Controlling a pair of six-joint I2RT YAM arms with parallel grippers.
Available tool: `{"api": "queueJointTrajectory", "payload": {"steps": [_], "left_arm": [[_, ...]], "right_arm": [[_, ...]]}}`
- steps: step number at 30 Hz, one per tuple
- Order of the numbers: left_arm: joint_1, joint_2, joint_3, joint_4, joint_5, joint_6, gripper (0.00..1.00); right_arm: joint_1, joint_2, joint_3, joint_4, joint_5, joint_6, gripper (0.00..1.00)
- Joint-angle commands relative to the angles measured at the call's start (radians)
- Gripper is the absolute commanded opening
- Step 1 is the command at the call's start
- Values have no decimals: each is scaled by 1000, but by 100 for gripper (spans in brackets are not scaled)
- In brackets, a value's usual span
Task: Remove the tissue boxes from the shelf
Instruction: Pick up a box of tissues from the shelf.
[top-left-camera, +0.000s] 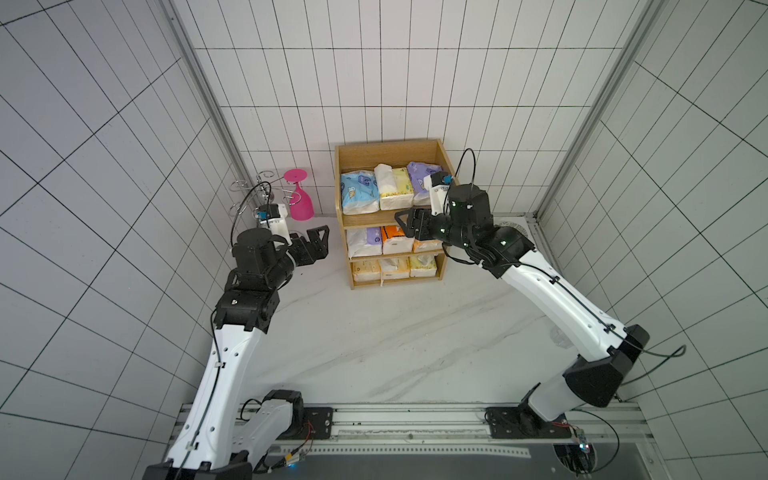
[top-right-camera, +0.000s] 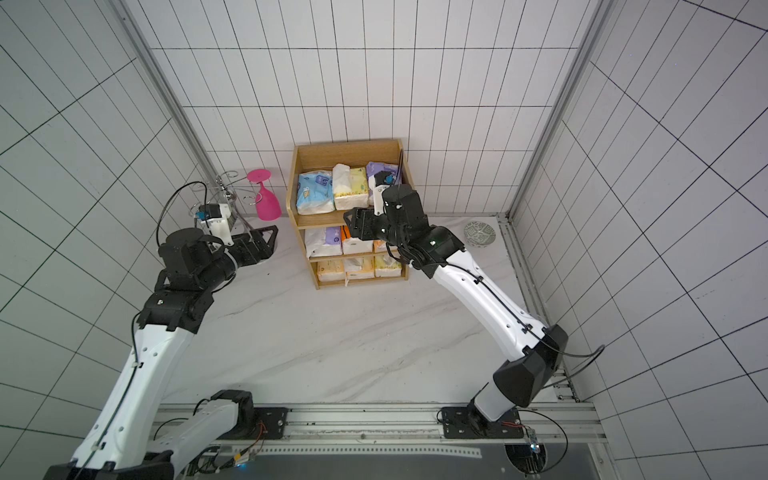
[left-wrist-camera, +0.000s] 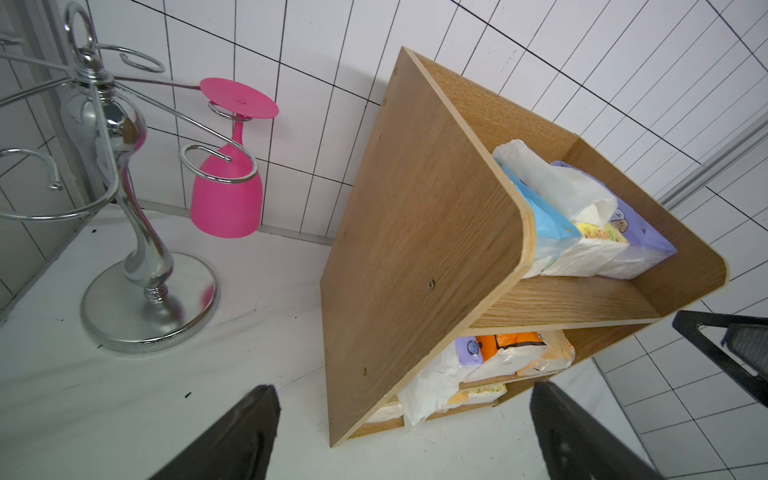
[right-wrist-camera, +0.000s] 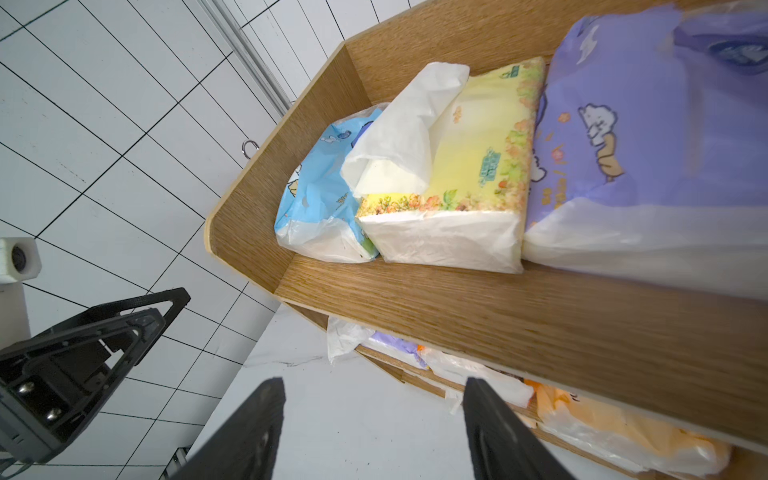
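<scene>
Where the right arm (top-left-camera: 540, 282) crosses the shelf (top-left-camera: 390, 151) at the desk's (top-left-camera: 374, 345) 12 o'clock, the middle tier's right end is half hidden; tissue boxes (top-left-camera: 359, 195) fill all three tiers. Both apart, empty: right pincer (top-left-camera: 402, 224) at shelf front, left pincer (top-left-camera: 325, 243) at its 9 o'clock.

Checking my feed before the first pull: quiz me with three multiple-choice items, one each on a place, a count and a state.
1. Where is the pink glass? A. hanging upside down on the wire rack beside the shelf; B. on the shelf's top tier; C. on its bottom tier.
2. How many tissue packs does the shelf hold? A. six; B. nine; C. three.
3. The jaws of the right gripper are: A. shut on a pack; B. shut, empty; C. apart, empty.
Answers: 1 A, its foot sits in a rack loop; 2 B, three per tier; 3 C, nothing lies between them.
</scene>
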Motion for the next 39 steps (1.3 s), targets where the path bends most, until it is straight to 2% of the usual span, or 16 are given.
{"api": "queueJointTrajectory", "payload": {"steps": [1, 10, 18, 28, 31, 32, 34, 35, 39], "left_arm": [[14, -5, -43, 108, -29, 12, 98], [139, -10, -123, 232, 142, -102, 98], [152, -14, -128, 234, 155, -94, 98], [153, -23, -136, 236, 159, -90, 98], [153, -27, -140, 237, 158, -90, 98], [153, -25, -141, 239, 159, -90, 98], [153, -25, -142, 239, 160, -90, 98], [153, -25, -142, 238, 159, -90, 98], [155, -24, -142, 238, 163, -88, 98]], "right_arm": [[10, 48, 89, 70, -26, 39, 71], [16, 185, 207, 125, -37, 83, 66], [23, 267, 263, 145, 18, 114, 62], [24, 364, 315, 230, -28, 117, 56], [24, 380, 316, 251, -31, 119, 50], [24, 380, 316, 252, -31, 119, 43], [24, 379, 313, 255, -38, 117, 23], [24, 376, 311, 256, -41, 114, 17], [24, 348, 292, 254, -42, 100, 2]]}}
